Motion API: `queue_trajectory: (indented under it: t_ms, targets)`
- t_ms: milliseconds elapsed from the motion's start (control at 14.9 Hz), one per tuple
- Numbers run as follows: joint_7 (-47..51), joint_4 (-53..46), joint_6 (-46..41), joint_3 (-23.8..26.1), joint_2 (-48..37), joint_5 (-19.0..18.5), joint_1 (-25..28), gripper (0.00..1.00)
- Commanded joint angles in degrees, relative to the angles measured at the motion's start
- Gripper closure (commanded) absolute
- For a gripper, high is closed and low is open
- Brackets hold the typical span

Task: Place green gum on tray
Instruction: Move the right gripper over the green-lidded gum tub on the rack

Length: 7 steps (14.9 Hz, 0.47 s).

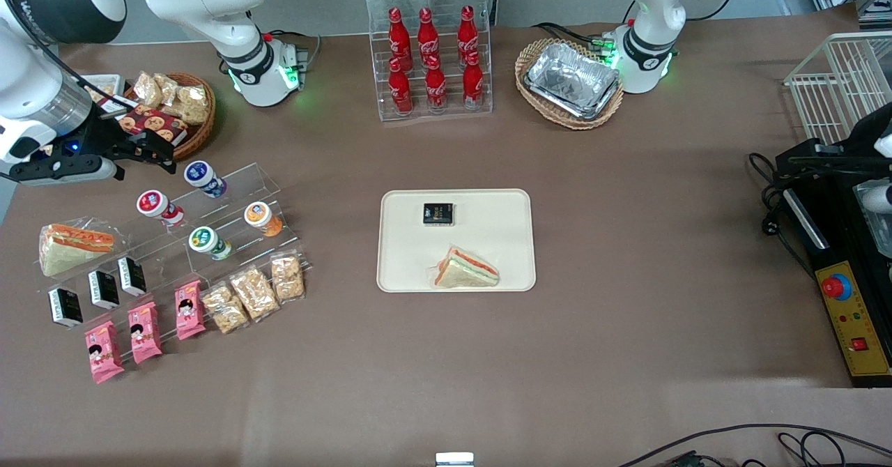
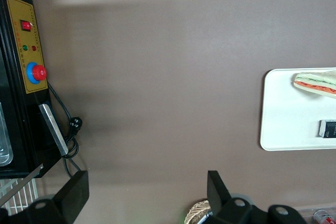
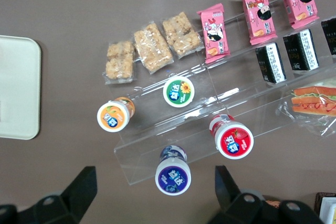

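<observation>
The green gum (image 1: 207,240) is a small canister with a white lid and green label. It lies on a step of the clear acrylic stand (image 1: 230,195), between the red and orange canisters; it also shows in the right wrist view (image 3: 179,92). The cream-beige tray (image 1: 488,244) lies mid-table and holds a sandwich (image 1: 465,270) and a black packet (image 1: 438,213); its corner shows in the right wrist view (image 3: 18,87). My right gripper (image 1: 150,155) hangs open and empty above the stand's upper edge, over the blue canister (image 3: 173,174), apart from the green gum. Its fingers (image 3: 84,184) are spread wide.
Red (image 1: 155,205), blue (image 1: 202,176) and orange (image 1: 261,217) canisters share the stand. Snack packs (image 1: 254,293), pink packs (image 1: 143,331) and a wrapped sandwich (image 1: 73,244) lie nearby. A snack basket (image 1: 174,108), a cola rack (image 1: 432,56) and a foil tray in a basket (image 1: 570,80) stand farther off.
</observation>
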<state>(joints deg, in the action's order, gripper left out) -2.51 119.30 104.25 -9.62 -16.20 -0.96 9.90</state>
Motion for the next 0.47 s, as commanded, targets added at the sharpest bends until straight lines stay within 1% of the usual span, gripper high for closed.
queue_trajectory:
  t_ms: [0, 134, 403]
  targets:
    - [-2.2, 0.8, 3.1, -1.5, 2.6, -0.5, -0.1, 0.00]
    - [-2.1, 0.9, 4.4, -1.7, 5.5, -0.4, -0.2, 0.00]
    - [-2.2, 1.3, 10.2, -2.5, 12.5, 0.5, -0.2, 0.00]
